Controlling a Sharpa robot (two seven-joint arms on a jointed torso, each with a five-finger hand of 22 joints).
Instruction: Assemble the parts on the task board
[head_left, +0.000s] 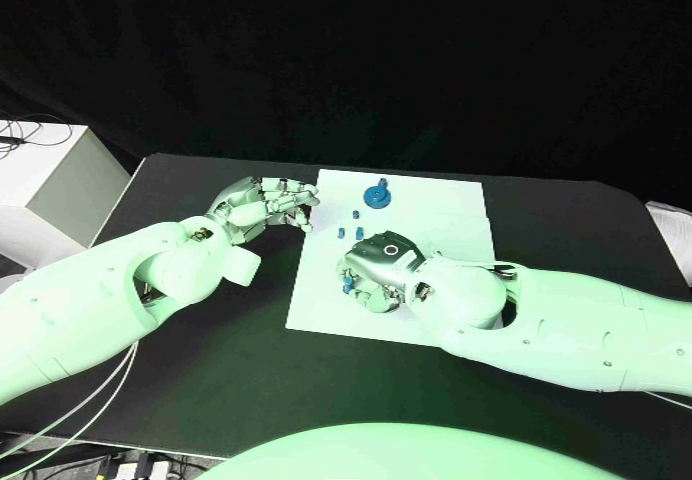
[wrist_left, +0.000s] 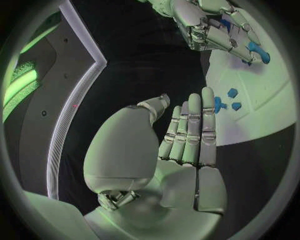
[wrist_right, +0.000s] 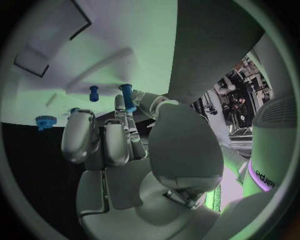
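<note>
Head view: right robot hand (head_left: 372, 268) grasping blue part (head_left: 351, 284) over task board (head_left: 325, 310); left robot hand (head_left: 267, 205) released, beside board.

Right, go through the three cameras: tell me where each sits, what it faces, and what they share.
Head view: from the robot's head, looking down on the task board; both arms, left hand and right hand show.
Left wrist view: behind the left hand, facing the board.
Right wrist view: behind the right hand, which pinches a blue part.
Shared: the board and blue parts.

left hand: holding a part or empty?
Empty. In the left wrist view the left hand has straight fingers with nothing between them; the head view shows it beside the task board, off the blue parts.
</note>
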